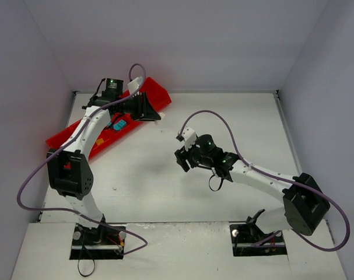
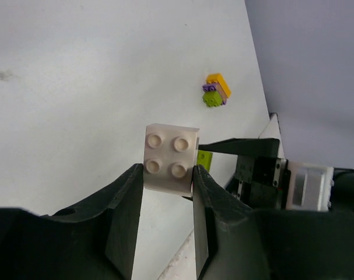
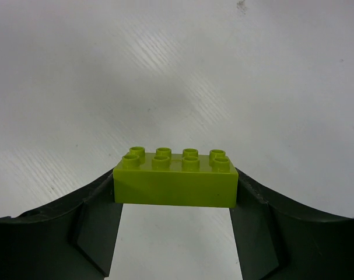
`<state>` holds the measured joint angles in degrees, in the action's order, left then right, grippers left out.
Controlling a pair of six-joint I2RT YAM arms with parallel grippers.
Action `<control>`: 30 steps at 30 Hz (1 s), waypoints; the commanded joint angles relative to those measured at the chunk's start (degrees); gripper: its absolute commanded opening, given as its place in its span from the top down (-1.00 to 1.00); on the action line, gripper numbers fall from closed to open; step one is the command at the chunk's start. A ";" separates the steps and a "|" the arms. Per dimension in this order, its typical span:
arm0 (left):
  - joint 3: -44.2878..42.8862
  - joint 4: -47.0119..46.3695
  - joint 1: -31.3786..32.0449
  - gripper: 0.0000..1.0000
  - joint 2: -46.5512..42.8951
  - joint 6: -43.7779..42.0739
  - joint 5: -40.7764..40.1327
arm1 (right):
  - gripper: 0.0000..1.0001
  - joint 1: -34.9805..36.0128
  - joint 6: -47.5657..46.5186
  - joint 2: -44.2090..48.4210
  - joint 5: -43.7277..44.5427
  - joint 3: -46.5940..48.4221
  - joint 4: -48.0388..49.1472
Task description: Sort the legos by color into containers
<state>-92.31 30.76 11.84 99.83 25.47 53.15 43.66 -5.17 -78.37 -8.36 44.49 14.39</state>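
Note:
My left gripper (image 2: 168,172) is shut on a white two-by-two lego (image 2: 170,158), studs facing the camera, held above the white table. In the top view the left gripper (image 1: 156,115) hangs just past the right end of the red tray of containers (image 1: 154,93). A teal lego (image 1: 119,125) lies in one compartment. My right gripper (image 3: 175,188) is shut on a lime green two-by-four lego (image 3: 175,181), gripped by its short ends, studs up. The right gripper (image 1: 181,158) sits mid-table. A small stack of orange, purple and green legos (image 2: 216,90) lies on the table.
The red tray lies diagonally at the back left, partly covered by the left arm (image 1: 92,125). Grey walls enclose the table on three sides. The right arm's black wrist (image 2: 255,172) shows close behind the white lego. A purple cable (image 1: 214,114) loops above the right arm.

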 commanded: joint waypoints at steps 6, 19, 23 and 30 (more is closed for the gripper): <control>-12.27 -5.36 0.56 1.00 7.73 -4.11 -22.59 | 1.00 -3.31 1.83 3.57 -2.18 1.21 2.57; -27.56 -22.40 0.73 1.00 23.73 -5.09 -42.59 | 1.00 -4.28 3.85 8.75 -4.03 -0.28 -1.20; -30.90 -25.93 1.00 1.00 28.91 -4.73 -43.65 | 1.00 -4.37 4.02 9.99 -4.56 -0.90 -2.00; -39.42 -28.21 1.00 0.76 36.31 -4.64 -46.20 | 1.00 -4.37 5.08 10.60 -5.44 -0.81 -2.53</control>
<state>-126.67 8.47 12.53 137.51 21.04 8.91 39.68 -1.10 -69.84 -12.49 43.38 9.78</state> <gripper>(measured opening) 0.297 0.620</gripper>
